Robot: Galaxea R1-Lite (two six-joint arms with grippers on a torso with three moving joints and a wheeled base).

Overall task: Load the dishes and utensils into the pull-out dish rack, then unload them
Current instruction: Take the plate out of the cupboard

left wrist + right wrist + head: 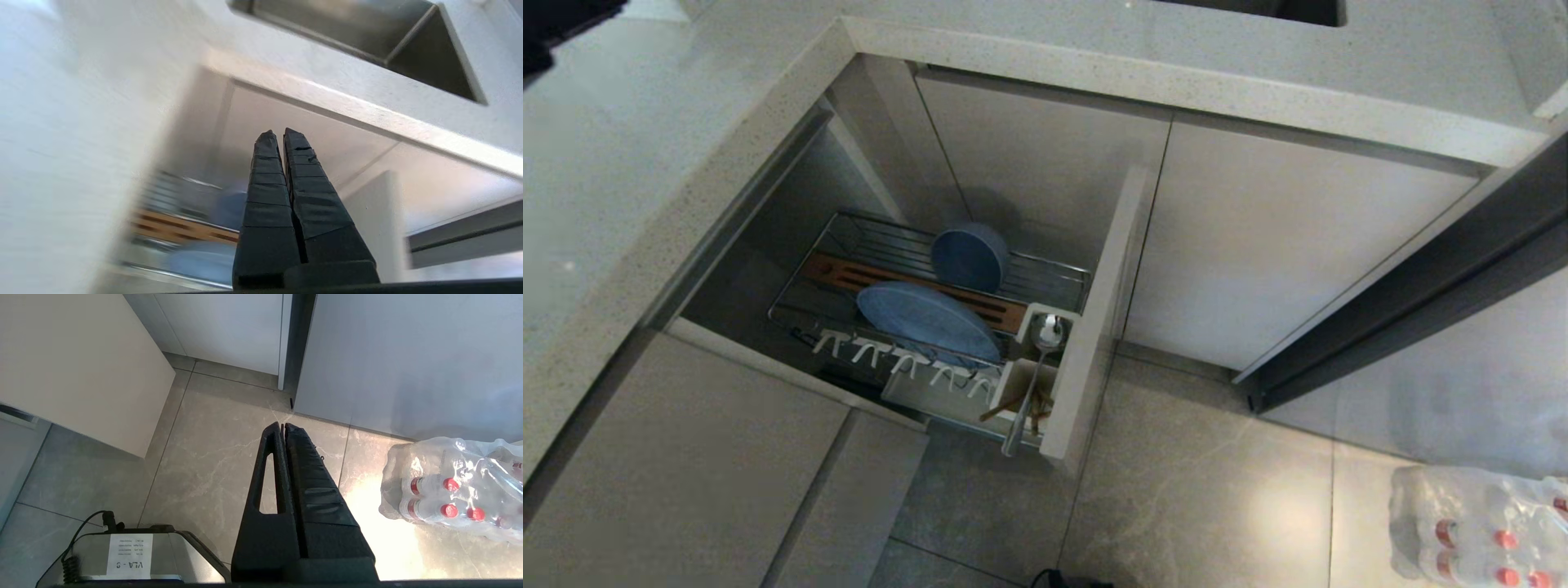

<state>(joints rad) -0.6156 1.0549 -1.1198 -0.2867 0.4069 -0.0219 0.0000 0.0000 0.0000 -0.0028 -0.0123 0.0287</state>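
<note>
The pull-out rack [805,286] stands drawn out below the grey surface [621,163], holding one blue plate [927,318] on edge against the wooden strip [849,276], one blue bowl [969,257] behind it, and one spoon [1031,384] beside some chopsticks [1005,406] in the white cup [1023,384]. The left end effector [276,136] – fingers pressed together, empty – hangs above the grey surface, well apart from the dishes. The right end effector [282,426], likewise closed and empty, points at the floor [212,449] near one pack of bottles [453,490].
</note>
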